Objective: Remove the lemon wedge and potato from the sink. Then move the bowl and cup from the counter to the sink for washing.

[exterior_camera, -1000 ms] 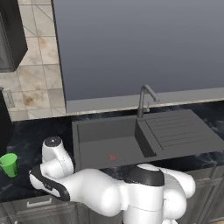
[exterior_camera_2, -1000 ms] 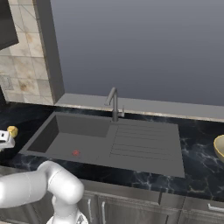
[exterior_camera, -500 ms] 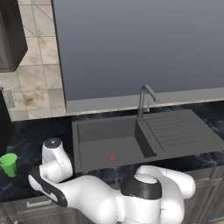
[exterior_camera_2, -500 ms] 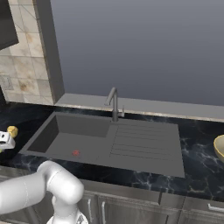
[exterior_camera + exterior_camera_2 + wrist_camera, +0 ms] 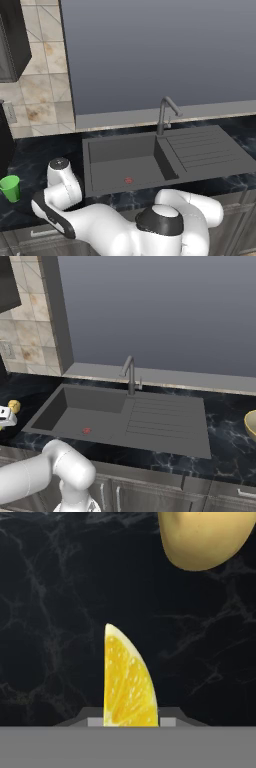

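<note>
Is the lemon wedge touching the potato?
Apart. The hand view shows dark counter plainly between the lemon wedge tip and the potato.

The sink basin lies bare and open from above; only the faucet rises behind it. On the bench, the potato sits near the lemon wedge

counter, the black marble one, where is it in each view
left base view: counter lies left of the sink.
right base view: it frames the sink, widest at lower right.
hand view: dark backdrop behind the lemon wedge.
shared landmark: the faucet, in both base views.
</note>
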You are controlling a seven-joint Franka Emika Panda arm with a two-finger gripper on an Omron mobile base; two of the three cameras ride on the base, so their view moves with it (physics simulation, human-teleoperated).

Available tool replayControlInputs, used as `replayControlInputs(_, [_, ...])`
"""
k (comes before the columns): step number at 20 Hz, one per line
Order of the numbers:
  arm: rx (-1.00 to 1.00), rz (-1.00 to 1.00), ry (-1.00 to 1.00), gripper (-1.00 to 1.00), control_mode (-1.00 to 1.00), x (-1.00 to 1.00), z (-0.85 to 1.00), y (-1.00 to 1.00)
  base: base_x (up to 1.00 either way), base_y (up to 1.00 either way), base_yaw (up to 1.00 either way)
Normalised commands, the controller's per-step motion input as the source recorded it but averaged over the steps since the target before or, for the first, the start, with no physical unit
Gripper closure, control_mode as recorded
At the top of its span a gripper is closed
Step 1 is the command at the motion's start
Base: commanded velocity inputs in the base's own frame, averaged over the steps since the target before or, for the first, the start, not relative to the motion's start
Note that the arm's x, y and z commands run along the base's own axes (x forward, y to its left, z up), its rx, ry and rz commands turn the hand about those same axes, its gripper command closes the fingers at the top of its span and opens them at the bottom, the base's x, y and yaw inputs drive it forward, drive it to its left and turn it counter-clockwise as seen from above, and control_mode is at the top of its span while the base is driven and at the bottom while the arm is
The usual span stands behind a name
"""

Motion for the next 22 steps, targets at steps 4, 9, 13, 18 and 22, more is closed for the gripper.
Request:
replayControlInputs(4, [0.0,0.0,0.0,1.0,-1.0,0.0,-0.1,0.0,0.0,0.0,0.0])
replayControlInputs(9, [0.0,0.0,0.02,-1.0,-1.0,0.0,-0.08,0.0,0.0,0.0,0.0])
replayControlInputs(13, [0.0,0.0,0.01,-1.0,-1.0,0.0,-0.01,0.01,0.0,0.0,0.0])
replayControlInputs(18, [0.0,0.0,0.0,-1.0,-1.0,0.0,0.01,0.0,0.0,0.0,0.0])
replayControlInputs(22, [0.0,0.0,0.0,-1.0,-1.0,-0.01,0.09,0.0,0.0,0.0,0.0])
